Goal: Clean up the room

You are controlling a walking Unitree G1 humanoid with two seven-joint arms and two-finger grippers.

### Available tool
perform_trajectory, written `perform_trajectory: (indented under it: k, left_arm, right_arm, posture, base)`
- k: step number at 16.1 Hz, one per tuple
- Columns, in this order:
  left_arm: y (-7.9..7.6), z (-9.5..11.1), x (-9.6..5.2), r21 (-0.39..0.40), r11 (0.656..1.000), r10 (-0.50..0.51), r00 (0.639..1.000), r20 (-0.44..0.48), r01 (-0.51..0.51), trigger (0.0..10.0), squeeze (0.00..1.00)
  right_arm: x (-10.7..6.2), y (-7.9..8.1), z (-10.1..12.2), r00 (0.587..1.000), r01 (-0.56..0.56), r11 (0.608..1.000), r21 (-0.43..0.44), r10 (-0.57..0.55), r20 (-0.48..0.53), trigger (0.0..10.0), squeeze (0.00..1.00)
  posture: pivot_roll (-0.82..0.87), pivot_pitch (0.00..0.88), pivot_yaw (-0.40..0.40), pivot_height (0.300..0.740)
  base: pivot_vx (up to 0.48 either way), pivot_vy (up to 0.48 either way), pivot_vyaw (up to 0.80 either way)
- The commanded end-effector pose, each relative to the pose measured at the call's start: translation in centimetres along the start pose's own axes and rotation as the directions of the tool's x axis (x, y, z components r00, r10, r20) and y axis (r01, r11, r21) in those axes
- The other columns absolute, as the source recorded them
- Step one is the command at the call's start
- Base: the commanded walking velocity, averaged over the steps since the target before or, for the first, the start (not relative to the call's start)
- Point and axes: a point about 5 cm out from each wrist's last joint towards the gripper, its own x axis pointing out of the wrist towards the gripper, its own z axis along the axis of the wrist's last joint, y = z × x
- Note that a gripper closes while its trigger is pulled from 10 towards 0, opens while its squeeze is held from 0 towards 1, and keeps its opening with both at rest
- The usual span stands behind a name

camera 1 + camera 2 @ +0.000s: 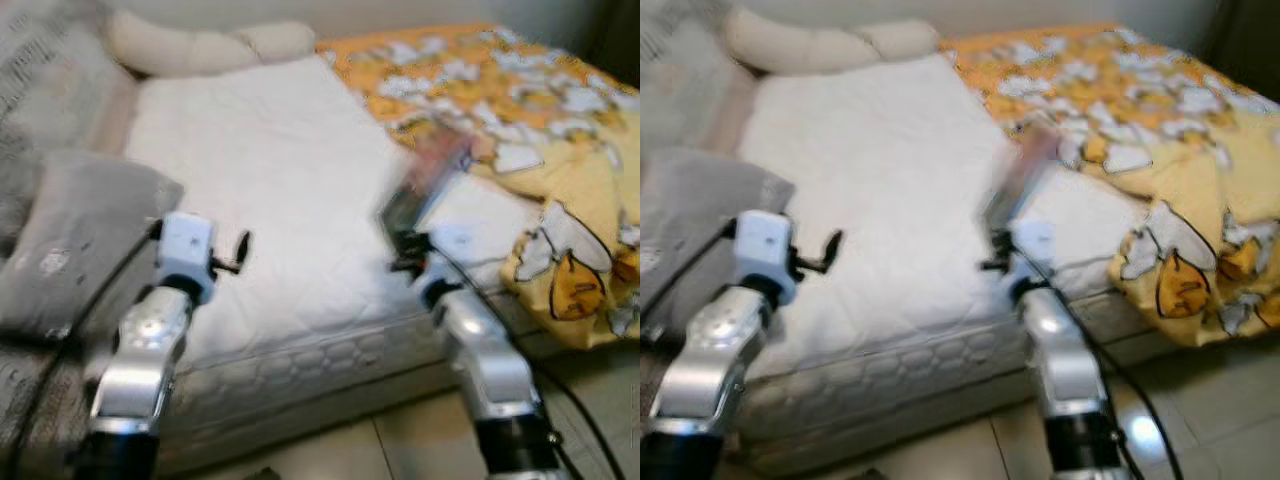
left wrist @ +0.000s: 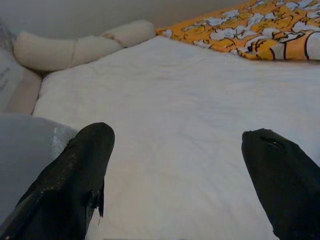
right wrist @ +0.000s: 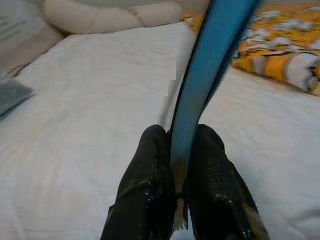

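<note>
Book [image 3: 210, 65], thin and flat with a blue cover, stands on edge pinched between the two black fingers [image 3: 145, 190] of the right hand [image 3: 177, 185]; fingers are closed tight on its lower end. In the head views the book [image 1: 425, 180] is motion-blurred, tilting up and away from the right hand [image 1: 405, 245] over the bed's near right part, beside the edge of the yellow-orange blanket [image 1: 520, 100]. What kind of book it is cannot be told.

Left hand [image 2: 175, 165] hovers over the bare white mattress [image 1: 270, 170], fingers [image 2: 75, 170] spread wide apart, nothing between them. In the head view the left hand [image 1: 240, 250] sits low over the near left part of the mattress, just beside a grey pillow [image 1: 75, 240].

Blanket with a white and black cartoon print covers the right side of the bed and hangs over its front edge toward the tiled floor [image 1: 400, 440]. Long cream bolster pillow [image 1: 200, 45] lies along the far head end against the wall. Grey cloth [image 1: 40, 70] lies at far left. Black cables run along both silver arms. Both head views are blurred.
</note>
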Motion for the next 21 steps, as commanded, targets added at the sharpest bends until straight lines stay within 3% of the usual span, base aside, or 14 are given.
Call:
perform_trajectory:
  k: [1,6,16,21]
  left_arm:
    - [-0.64,0.4,0.14,-0.008,1.0,-0.025,1.0,0.016,0.025,10.0,0.09]
    - [-0.54,0.42,0.15,-0.009,1.0,-0.026,0.999,0.02,0.027,10.0,0.1]
    - [-0.72,0.57,0.43,0.004,0.999,-0.046,0.998,0.032,0.045,10.0,0.09]
    - [-1.0,0.58,0.31,0.011,0.998,-0.06,0.997,0.041,0.059,10.0,0.05]
  right_arm:
    - [-0.01,-0.61,1.31,0.998,0.012,0.999,-0.043,-0.009,0.055,10.0,0.0]
    - [0.01,-0.13,1.29,0.998,-0.028,0.999,-0.034,0.029,0.054,10.0,0.0]
    - [0.13,0.09,1.12,0.997,-0.06,0.998,-0.024,0.061,0.045,10.0,0.0]
    - [0.0,0.23,1.19,0.995,-0.084,0.996,0.003,0.084,0.05,10.0,0.0]
  posture:
    - [0.06,0.0,0.036,0.74]
    - [0.06,0.0,0.034,0.74]
    - [0.06,0.0,0.034,0.74]
    - [0.06,0.0,0.035,0.74]
  base:
    - [0.349,0.0,0.8]
    - [0.359,0.0,0.8]
    - [0.363,0.0,0.0]
    - [0.052,0.0,0.0]
